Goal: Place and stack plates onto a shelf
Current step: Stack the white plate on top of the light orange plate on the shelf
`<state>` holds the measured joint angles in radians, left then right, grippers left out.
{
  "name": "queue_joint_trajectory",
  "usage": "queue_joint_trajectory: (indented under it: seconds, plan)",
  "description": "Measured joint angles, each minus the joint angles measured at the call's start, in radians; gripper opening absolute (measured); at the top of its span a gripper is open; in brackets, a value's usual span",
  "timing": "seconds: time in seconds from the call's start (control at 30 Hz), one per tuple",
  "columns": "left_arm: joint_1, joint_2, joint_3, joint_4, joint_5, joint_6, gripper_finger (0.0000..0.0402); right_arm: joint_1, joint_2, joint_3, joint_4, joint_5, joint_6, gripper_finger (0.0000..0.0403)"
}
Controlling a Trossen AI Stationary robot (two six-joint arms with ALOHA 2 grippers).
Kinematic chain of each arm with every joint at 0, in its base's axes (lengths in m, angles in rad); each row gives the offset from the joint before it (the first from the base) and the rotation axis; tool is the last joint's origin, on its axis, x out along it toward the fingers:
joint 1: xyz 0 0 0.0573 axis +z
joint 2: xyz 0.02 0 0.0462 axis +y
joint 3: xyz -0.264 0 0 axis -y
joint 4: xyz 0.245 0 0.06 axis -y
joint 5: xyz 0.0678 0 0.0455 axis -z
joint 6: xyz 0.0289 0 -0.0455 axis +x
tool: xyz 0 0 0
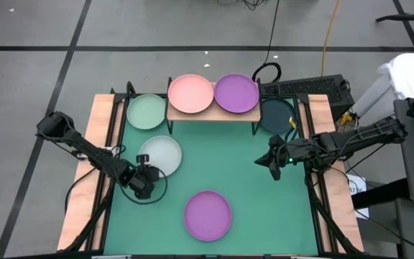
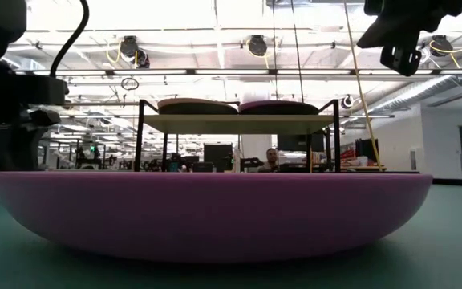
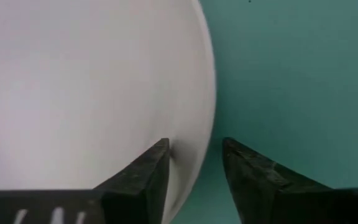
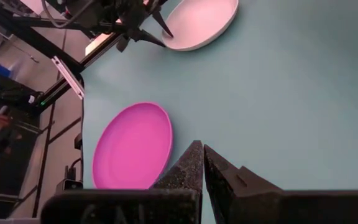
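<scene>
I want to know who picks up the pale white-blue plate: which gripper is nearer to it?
Left. The left gripper straddles the rim of the pale white-blue plate, one finger over it. The right gripper hangs far across the table.

Matte plates (image 1: 208, 215), light-wood shelf (image 1: 213, 114)

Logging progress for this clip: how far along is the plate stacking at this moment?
Done: a pink plate and a purple plate lie on the shelf. In hand: the left gripper straddles the pale plate's rim, not lifted. Left: the mint plate, dark plate and second purple plate. The right gripper waits shut.
</scene>
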<state>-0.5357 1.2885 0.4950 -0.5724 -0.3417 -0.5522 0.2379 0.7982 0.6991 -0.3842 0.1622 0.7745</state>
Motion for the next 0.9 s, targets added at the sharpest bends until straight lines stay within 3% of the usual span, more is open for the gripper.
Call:
queue_joint_trajectory:
  seconds: [0.27, 0.67, 0.9]
  plan:
    - [0.011, 0.001, -0.001, -0.003, -0.005, -0.021, 0.0095, 0.000, 0.000, 0.000, 0.014, 0.023, 0.007, 0.0000]
    - [0.020, 0.001, -0.001, -0.001, -0.051, 0.065, 0.0017, 0.000, 0.000, 0.000, 0.016, 0.020, 0.026, 0.0000]
    - [0.020, 0.001, 0.005, 0.001, -0.053, 0.067, 0.0012, 0.000, -0.008, -0.001, -0.002, -0.010, 0.014, 0.0000]
